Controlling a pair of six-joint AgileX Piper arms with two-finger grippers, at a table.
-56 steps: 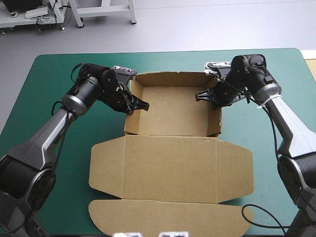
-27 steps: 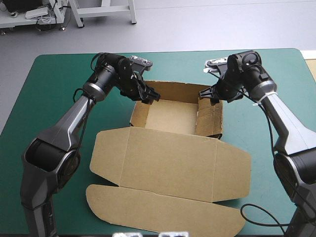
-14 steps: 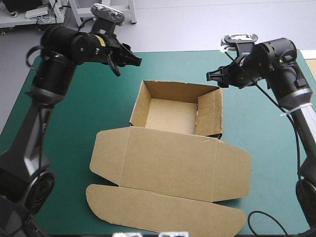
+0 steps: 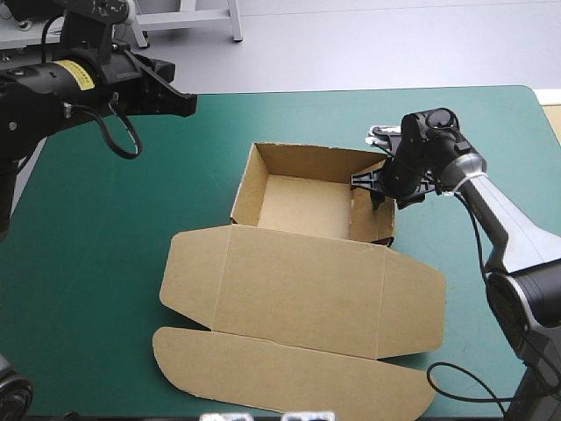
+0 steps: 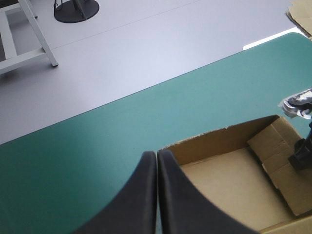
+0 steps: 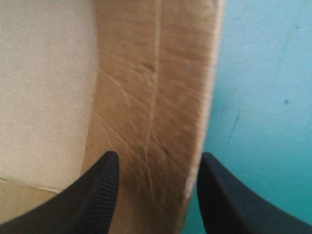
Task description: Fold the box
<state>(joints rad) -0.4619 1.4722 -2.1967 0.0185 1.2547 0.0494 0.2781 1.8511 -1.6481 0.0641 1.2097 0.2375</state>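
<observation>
The box [image 4: 298,289] lies on the teal-green table [image 4: 105,263], roughly central. Nearest the near edge is the lid's rounded front flap, flat on the cover. Beyond it the broad lid panel with its side flaps also lies flat. Farther on is the open tray, all four walls raised.

The right fingers [image 4: 370,180] are at the tray's right wall, about midway along it. In the right wrist view they [image 6: 102,195] stand well apart, one on the inner side of the wall and one on the outer, with the brown board [image 6: 146,97] between them. They are not clamped on it.

The left fingers [image 4: 186,103] are raised over the table's far-left area, well apart from the box. They [image 5: 157,161] are pressed together in one pointed arch with nothing between them, the tray [image 5: 229,180] ahead of them.
</observation>
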